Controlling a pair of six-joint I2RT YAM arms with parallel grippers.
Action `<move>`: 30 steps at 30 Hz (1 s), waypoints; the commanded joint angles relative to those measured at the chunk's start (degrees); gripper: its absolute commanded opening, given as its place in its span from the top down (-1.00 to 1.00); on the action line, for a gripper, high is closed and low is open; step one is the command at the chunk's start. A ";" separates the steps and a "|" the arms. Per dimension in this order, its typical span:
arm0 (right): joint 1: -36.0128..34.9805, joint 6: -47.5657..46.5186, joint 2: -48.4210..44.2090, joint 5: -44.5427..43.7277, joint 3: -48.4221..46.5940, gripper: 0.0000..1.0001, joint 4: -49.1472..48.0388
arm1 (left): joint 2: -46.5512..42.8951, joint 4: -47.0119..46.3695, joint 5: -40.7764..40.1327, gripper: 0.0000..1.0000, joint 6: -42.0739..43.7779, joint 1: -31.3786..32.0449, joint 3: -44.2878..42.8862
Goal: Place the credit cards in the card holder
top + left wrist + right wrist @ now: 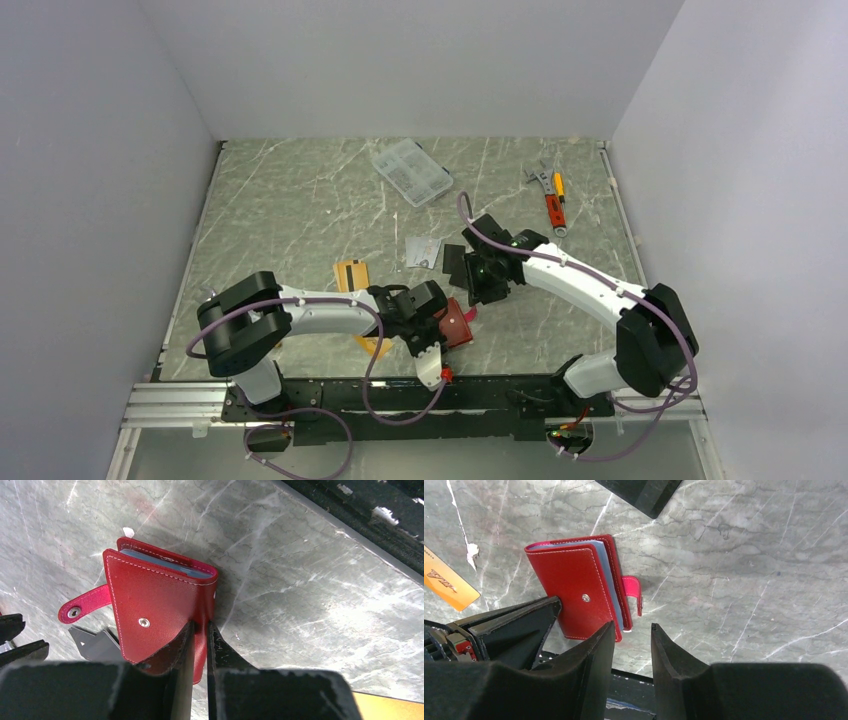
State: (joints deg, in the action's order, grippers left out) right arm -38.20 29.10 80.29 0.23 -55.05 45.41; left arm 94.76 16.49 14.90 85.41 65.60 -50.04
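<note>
The red card holder (460, 328) hangs folded just above the table, its light blue inside showing at the edge and its snap tab (82, 607) loose. My left gripper (200, 627) is shut on one red cover of the card holder (155, 595). My right gripper (633, 630) is open and empty, its tips just short of the card holder (574, 585). An orange-gold credit card (350, 273) lies left of centre. Another orange-gold card (375, 347) is partly under the left arm. A silver-grey card (423, 250) lies further back.
A dark flat rectangle (455, 262) lies beside the silver-grey card, behind the right gripper (484, 290). A clear plastic box (410, 172) sits at the back. A wrench and an orange-handled tool (553, 200) lie at the back right. The black base rail (400, 395) runs along the near edge.
</note>
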 commanded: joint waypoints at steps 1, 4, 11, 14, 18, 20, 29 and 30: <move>0.09 -0.45 0.42 -0.59 0.47 0.31 -1.25 | 4.37 0.33 0.41 0.71 1.01 1.01 2.50; 0.57 -0.45 0.49 1.68 1.30 0.32 -2.76 | 4.47 0.21 0.10 0.73 0.91 1.02 2.68; 1.77 -0.45 0.40 4.53 3.38 0.35 -4.63 | 4.38 0.33 -0.13 0.75 0.44 1.02 3.10; 2.24 -0.38 0.55 5.07 3.95 0.38 -5.52 | 4.38 0.33 -0.20 0.76 0.39 1.02 3.11; 2.51 -0.49 1.08 5.44 4.32 0.43 -6.39 | 4.45 0.54 -0.38 0.77 0.30 1.02 2.98; 2.70 -0.66 1.36 5.57 4.35 0.46 -6.61 | 4.47 0.66 -0.38 0.77 0.30 1.02 2.93; 3.21 -0.97 1.80 5.79 4.77 0.79 -7.52 | 4.73 1.65 -0.39 0.79 0.33 1.02 2.56; 3.31 -0.95 1.73 5.69 4.84 0.83 -7.59 | 4.73 1.82 -0.33 0.80 0.22 1.02 2.45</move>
State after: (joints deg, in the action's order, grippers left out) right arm -35.31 28.60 81.91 5.56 -50.48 39.72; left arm 94.74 15.68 13.63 85.43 66.19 -49.50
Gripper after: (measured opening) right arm 0.119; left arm 0.137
